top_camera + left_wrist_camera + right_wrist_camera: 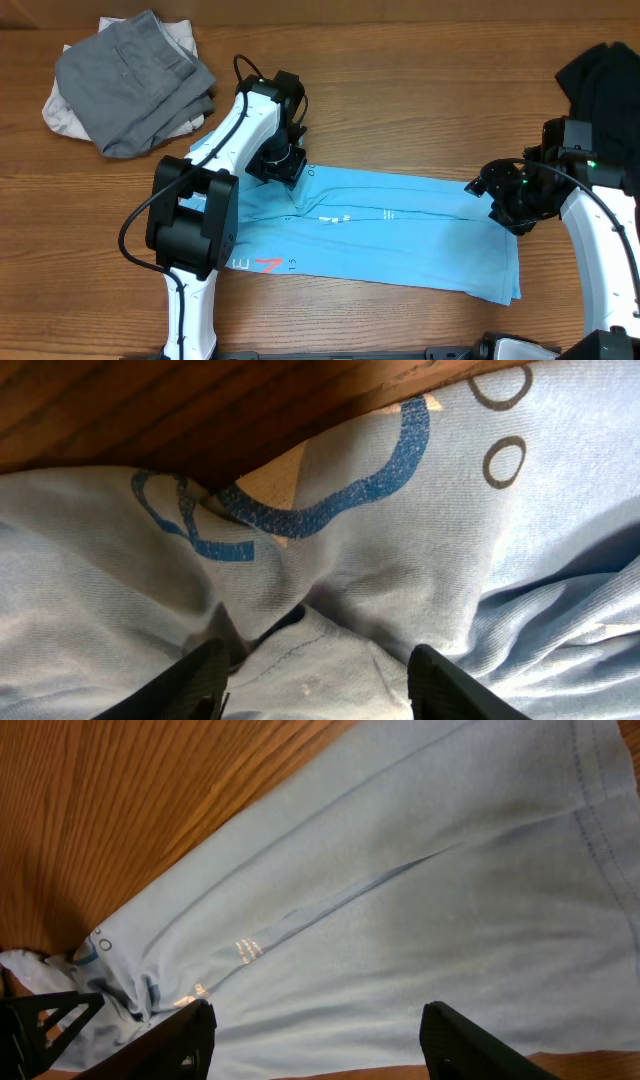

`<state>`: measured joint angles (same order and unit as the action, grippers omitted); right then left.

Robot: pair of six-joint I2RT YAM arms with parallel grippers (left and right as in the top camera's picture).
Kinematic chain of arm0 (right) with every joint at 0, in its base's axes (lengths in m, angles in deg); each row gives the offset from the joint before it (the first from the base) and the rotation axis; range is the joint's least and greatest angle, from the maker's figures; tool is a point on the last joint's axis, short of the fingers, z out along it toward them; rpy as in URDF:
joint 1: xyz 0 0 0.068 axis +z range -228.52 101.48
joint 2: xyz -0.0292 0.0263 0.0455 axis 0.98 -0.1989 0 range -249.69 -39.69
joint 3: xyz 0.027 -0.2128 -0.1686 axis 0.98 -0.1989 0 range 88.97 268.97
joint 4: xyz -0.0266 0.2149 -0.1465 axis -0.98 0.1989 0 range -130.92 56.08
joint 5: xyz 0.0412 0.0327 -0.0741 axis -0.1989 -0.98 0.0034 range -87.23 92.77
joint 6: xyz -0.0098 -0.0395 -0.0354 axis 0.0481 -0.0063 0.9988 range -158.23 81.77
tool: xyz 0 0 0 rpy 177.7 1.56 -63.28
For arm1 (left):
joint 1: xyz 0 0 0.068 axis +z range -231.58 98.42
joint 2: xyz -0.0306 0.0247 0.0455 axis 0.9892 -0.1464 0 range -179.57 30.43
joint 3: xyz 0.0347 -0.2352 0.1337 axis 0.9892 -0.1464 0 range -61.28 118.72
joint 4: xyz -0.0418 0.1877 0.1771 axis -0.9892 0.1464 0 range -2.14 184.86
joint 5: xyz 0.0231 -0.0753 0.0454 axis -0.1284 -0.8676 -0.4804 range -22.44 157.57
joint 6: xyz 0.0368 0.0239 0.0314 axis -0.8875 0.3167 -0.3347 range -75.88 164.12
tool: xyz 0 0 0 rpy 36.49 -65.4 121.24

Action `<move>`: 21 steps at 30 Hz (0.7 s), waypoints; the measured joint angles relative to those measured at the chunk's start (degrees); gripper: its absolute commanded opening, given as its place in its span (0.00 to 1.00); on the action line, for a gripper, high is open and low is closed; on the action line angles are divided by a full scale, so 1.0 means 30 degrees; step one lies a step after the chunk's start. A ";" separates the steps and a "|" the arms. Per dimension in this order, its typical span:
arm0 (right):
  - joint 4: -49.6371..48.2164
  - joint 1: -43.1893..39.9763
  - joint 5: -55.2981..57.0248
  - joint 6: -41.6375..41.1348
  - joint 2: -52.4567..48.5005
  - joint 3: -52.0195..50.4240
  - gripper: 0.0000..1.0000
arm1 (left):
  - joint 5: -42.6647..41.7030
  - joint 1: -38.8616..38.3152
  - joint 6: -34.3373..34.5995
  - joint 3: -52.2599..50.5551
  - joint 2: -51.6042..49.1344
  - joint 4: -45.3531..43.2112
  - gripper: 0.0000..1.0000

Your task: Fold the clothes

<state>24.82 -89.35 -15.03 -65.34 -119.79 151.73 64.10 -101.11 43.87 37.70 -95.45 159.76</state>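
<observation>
The light blue T-shirt (400,235) lies folded into a long band across the middle of the table, with printed logos near its left end. My left gripper (291,186) presses down on the shirt's upper left edge. In the left wrist view its fingers (190,682) stand apart, and a raised hump of shirt fabric (330,670) fills the gap between them, beside a blue ring print (350,490). My right gripper (503,208) hovers over the shirt's right end. It is open, and smooth flat fabric (400,870) lies below its spread fingers (470,1040).
A pile of grey garments (135,80) on an off-white one (55,112) sits at the back left. A black garment (605,80) lies at the back right, behind the right arm. Bare wooden table (400,90) surrounds the shirt.
</observation>
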 measured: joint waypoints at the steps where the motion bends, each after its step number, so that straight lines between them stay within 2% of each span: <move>1: -0.0007 0.0000 0.0007 0.0000 0.0000 0.0000 0.70 | 0.0000 0.0000 -0.0015 0.0000 0.0000 -0.0044 0.65; 7: -0.0015 0.0000 0.0007 0.0058 0.0000 0.0000 0.70 | 0.0073 0.0000 -0.0051 0.0000 -0.0007 -0.0248 0.61; 19: -0.0029 0.0000 0.0007 0.0058 0.0000 0.0000 0.70 | 0.0073 0.0000 -0.0058 -0.0248 -0.0372 -0.0350 0.62; 21: -0.0029 0.0007 0.0007 0.0066 0.0000 0.0000 0.70 | 0.0073 0.0000 -0.0058 -0.0335 -0.0612 -0.0328 0.59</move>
<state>24.73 -89.33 -15.01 -65.15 -119.79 151.73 64.32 -101.11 43.69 36.69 -97.29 158.78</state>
